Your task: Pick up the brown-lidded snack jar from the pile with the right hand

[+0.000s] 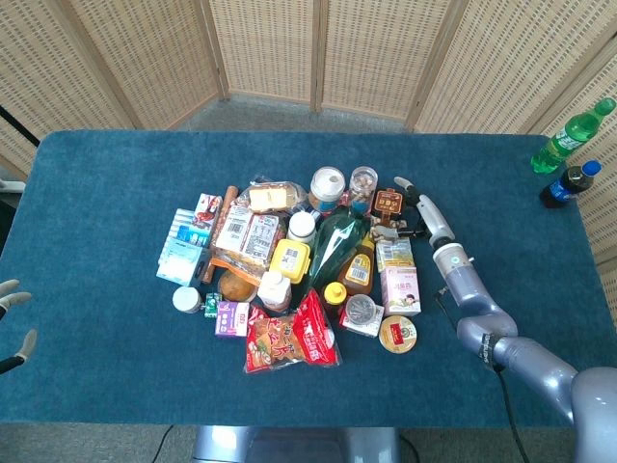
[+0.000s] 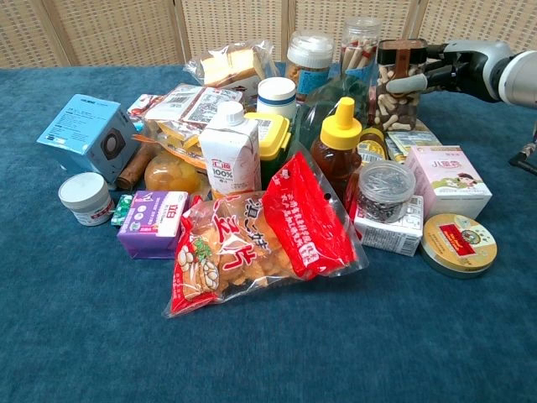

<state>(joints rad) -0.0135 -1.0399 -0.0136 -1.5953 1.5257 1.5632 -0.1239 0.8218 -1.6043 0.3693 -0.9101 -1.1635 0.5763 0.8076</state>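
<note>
The brown-lidded snack jar point(image 1: 388, 205) point(image 2: 396, 84) stands upright at the far right of the pile, clear-walled and full of small snacks. My right hand point(image 1: 409, 206) point(image 2: 443, 69) has come in from the right and grips it: the thumb point(image 2: 408, 84) lies across the jar's front, and the other fingers wrap its far right side. My left hand point(image 1: 12, 320) is at the left edge of the head view, off the table, fingers spread and holding nothing.
A clear jar of sticks point(image 2: 361, 50) and a white-lidded jar point(image 2: 309, 59) stand close on the jar's left. A pink box point(image 2: 449, 180), a round tin point(image 2: 458, 244) and a honey bottle point(image 2: 340, 151) lie nearer. Two drink bottles point(image 1: 571, 145) stand far right.
</note>
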